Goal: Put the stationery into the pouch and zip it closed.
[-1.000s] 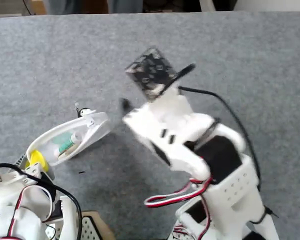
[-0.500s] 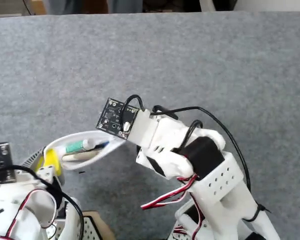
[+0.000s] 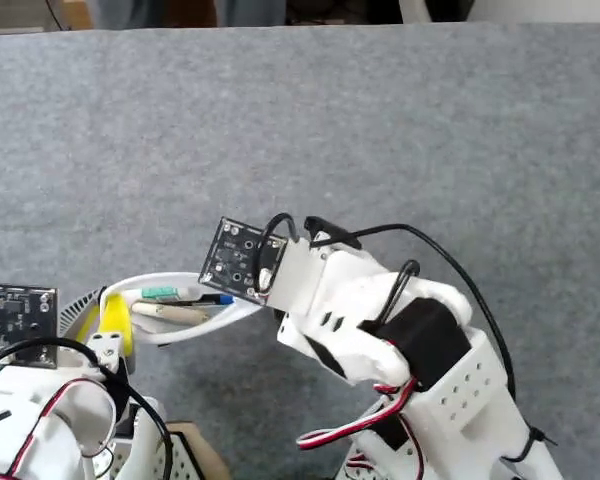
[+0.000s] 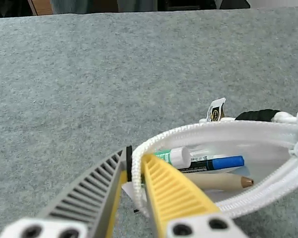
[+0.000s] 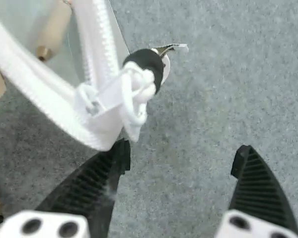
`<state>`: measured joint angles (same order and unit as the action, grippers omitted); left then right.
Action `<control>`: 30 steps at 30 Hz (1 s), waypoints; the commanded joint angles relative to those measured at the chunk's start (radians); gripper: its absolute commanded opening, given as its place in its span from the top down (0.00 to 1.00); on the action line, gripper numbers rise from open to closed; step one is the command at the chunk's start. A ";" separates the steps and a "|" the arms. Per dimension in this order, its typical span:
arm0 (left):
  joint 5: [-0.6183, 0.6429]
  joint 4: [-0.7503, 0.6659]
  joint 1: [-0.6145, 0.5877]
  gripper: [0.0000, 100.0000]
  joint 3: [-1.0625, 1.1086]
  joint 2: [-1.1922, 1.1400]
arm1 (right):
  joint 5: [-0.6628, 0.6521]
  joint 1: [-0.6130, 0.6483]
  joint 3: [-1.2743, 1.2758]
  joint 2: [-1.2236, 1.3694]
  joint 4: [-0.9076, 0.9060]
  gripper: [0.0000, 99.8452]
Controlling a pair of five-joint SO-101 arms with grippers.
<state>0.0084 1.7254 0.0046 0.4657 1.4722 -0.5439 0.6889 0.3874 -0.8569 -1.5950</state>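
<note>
**Pouch unzipped: left clamped on rim, right open at the pull**

Left gripper [image 4: 135, 157] had its grey and yellow jaws pinched on the zipper rim at one end of the pouch [image 4: 213, 130], with the rim caught between them. The pouch hung above the grey mat [image 3: 430, 120], its mouth gaping wide ahead of those jaws.

Contents sat lengthwise inside, just past the yellow jaw:
- a green-and-white marker [image 4: 171, 156], closest to the jaw tip
- a blue pen [image 4: 218, 162] alongside it
- a beige pencil [image 4: 223, 182] next to the pen

The pouch's far end reached the right gripper [image 5: 184, 151]. Its black jaws stood wide apart, with nothing held and bare mat showing in the gap. The white cord zipper pull [image 5: 134, 94] sat at that end of the zip, just beyond the tip of one black jaw. Couldn't tell whether cord and jaw touched. A small black tab [image 5: 146, 64] sat right behind the pull.
</note>
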 commanded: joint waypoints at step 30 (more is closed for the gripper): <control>-0.155 -0.040 0.272 0.97 -0.013 -0.201 | 0.098 0.043 0.117 -0.018 0.077 0.67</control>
<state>-0.1419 1.7024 0.2547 0.4549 1.3096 -0.4902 0.6628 0.5808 -0.8585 -1.5305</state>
